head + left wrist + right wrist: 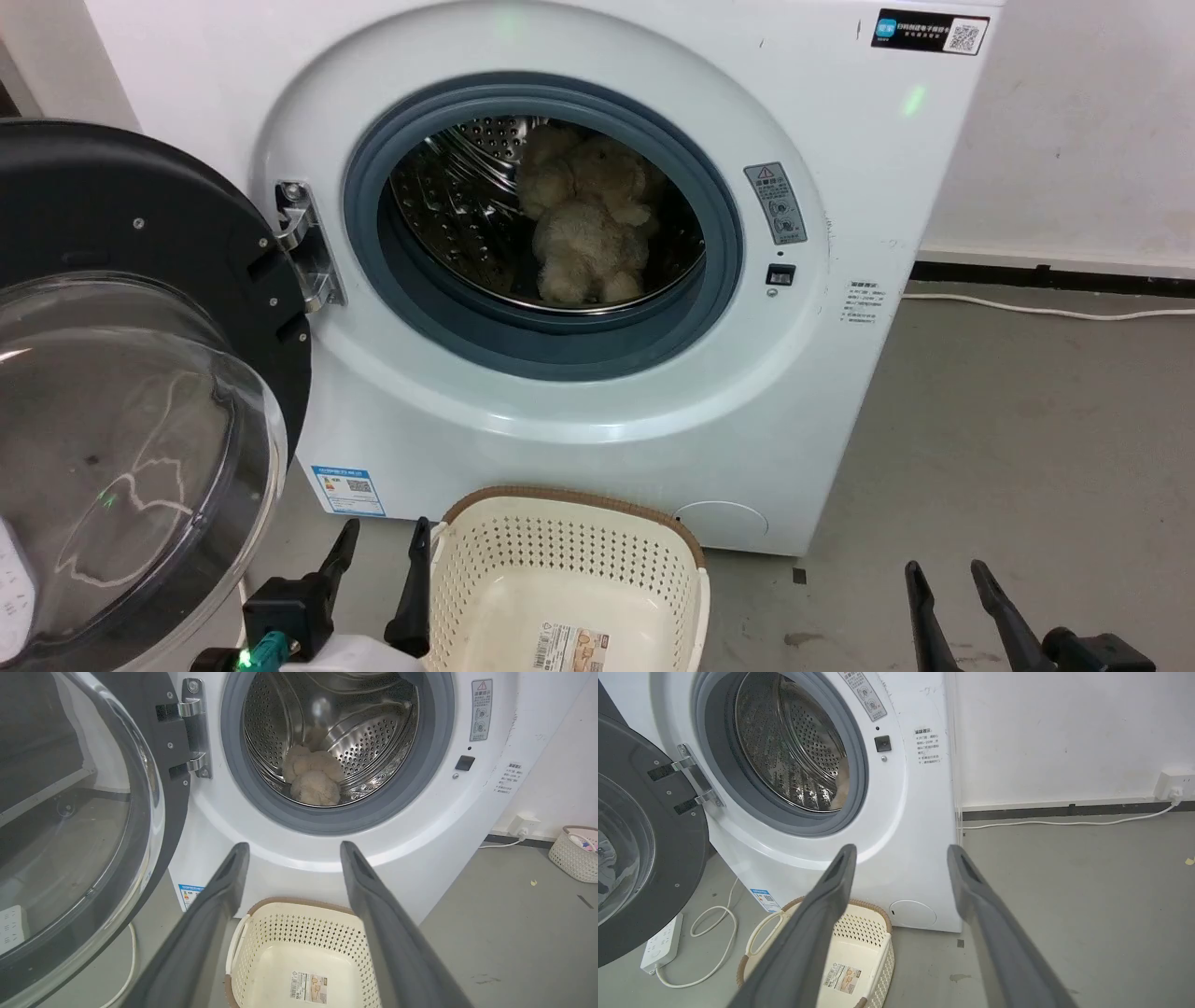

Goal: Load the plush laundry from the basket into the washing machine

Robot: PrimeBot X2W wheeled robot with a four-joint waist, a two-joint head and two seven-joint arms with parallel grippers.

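Note:
The beige teddy bear [588, 219] lies inside the steel drum of the white washing machine [840, 392], and the left wrist view shows the bear [314, 777] low in the drum. The round glass door [131, 392] stands swung open to the left. On the floor before the washer sits the cream basket [569, 537], holding nothing but its label sticker [569, 647]. My left gripper [381, 546] is open just left of the basket; its fingers [219, 905] frame the basket [303, 933]. My right gripper [948, 574] is open at the lower right, over bare floor.
A white power strip [661, 945] with a looping cord lies on the floor under the open door. A white cable [1046, 308] runs along the right wall to a socket [1174, 784]. Another small basket [577, 851] stands by the wall at the right. Grey floor stretches to the right.

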